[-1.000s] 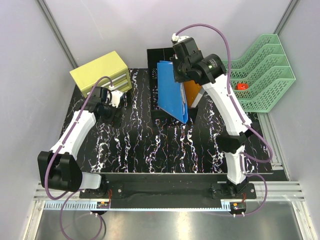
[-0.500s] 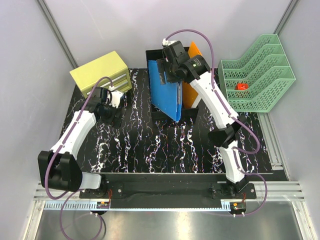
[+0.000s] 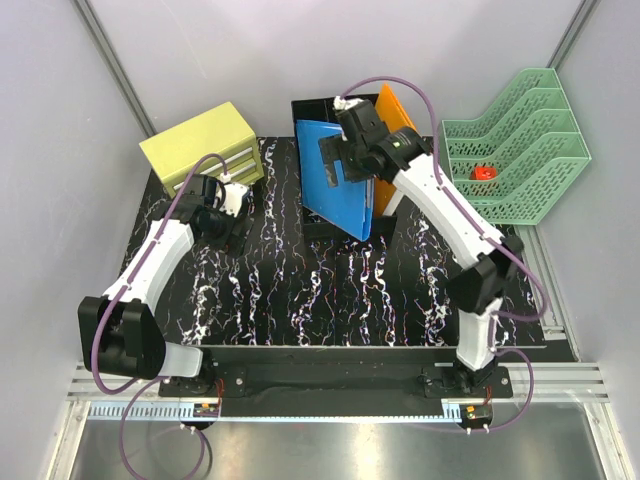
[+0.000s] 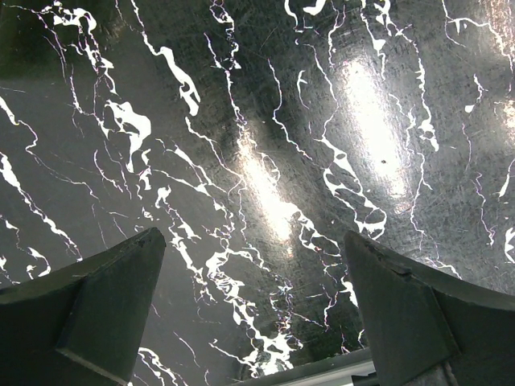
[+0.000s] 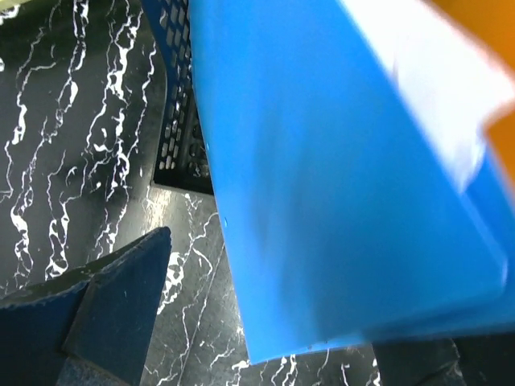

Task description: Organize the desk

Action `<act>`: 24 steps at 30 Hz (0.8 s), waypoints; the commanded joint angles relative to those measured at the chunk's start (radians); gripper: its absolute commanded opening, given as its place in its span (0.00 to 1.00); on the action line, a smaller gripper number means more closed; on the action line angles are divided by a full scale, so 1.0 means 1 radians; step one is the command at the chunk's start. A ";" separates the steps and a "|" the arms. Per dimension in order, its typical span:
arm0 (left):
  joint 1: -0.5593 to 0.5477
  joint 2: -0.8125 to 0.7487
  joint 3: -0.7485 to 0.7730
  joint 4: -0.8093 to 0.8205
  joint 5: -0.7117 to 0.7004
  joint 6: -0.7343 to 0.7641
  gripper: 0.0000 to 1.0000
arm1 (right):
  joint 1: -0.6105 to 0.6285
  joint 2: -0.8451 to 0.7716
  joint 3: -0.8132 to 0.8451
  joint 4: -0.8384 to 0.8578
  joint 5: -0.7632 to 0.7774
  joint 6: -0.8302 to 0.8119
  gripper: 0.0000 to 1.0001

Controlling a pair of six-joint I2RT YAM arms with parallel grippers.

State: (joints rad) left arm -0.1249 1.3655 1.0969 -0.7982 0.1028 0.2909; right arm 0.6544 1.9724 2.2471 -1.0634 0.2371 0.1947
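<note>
The desk [image 3: 300, 290] is a large, flat, rectangular tabletop, glossy black with white marble-like veins. It lies level across the centre of the overhead view, its widest bare stretch toward 6 o'clock.

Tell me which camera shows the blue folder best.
Top external: nearly the whole blue folder, leaning at the black file holder beside the orange folder. Right wrist gives only a blurred close-up of its face; left wrist shows just the desk.

We see plain pale grey walls [image 3: 200, 50] framed by slanted aluminium posts [image 3: 112, 60]. A brushed steel panel [image 3: 350, 450] gleams nearest us.
</note>
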 commanded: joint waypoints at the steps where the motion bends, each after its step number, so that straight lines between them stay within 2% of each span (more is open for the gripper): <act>1: 0.004 0.004 0.008 0.034 0.032 -0.004 0.99 | -0.024 -0.179 -0.200 0.169 -0.048 0.025 1.00; 10: 0.004 -0.002 0.014 0.034 0.037 -0.007 0.99 | -0.039 -0.360 -0.607 0.410 -0.180 0.120 0.98; 13: 0.002 -0.006 0.017 0.034 0.037 -0.007 0.99 | -0.039 -0.406 -0.740 0.515 -0.220 0.167 0.91; 14: 0.004 -0.011 0.015 0.033 0.037 -0.009 0.99 | -0.039 -0.420 -0.814 0.580 -0.226 0.179 0.85; 17: 0.002 -0.014 0.012 0.031 0.035 -0.009 0.99 | -0.039 -0.472 -0.946 0.701 -0.234 0.238 0.77; 18: 0.004 -0.016 0.012 0.030 0.034 -0.006 0.99 | -0.041 -0.493 -0.974 0.724 -0.233 0.256 0.72; 24: 0.004 -0.016 0.014 0.028 0.038 -0.010 0.99 | -0.026 -0.576 -1.146 0.878 -0.222 0.287 0.59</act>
State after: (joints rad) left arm -0.1249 1.3655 1.0969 -0.7925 0.1097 0.2905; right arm 0.6193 1.4689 1.1610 -0.3496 0.0223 0.4301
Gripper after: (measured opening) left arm 0.991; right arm 0.629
